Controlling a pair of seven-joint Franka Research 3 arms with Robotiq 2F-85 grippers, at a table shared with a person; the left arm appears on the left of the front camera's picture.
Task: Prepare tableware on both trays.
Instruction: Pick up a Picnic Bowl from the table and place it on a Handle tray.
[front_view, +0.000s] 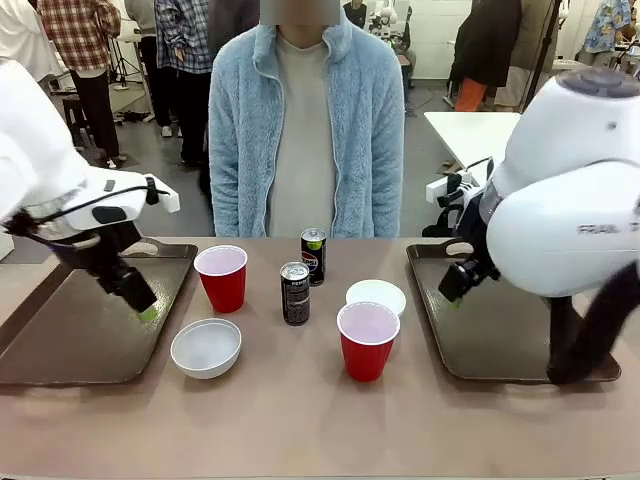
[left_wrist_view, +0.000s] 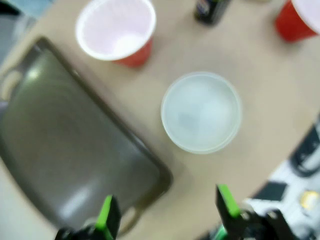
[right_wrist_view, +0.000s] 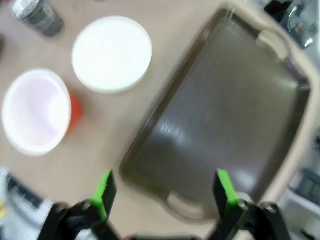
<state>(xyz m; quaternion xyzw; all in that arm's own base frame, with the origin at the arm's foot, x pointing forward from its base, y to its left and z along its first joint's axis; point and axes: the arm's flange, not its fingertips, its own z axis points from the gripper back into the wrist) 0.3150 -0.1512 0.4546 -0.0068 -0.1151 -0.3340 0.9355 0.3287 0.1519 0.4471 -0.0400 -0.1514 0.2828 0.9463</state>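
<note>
While all the tableware stands on the worktop (front_view: 300, 420) between the trays, we note the left tool (front_view: 148, 312) spread, holding nothing, over the left tray (front_view: 40, 350). The right tool (front_view: 452, 292) is likewise spread over the right tray (front_view: 500, 345). Far cup (front_view: 222, 278) and near bowl (front_view: 206, 347) leftward; far bowl (front_view: 376, 296) and near cup (front_view: 367, 340) rightward; far can (front_view: 313, 256) and near can (front_view: 295, 293) in the middle.

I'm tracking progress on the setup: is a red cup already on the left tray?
No; the nearest red cup stands on the table, just past the right rim of the left tray.
</note>
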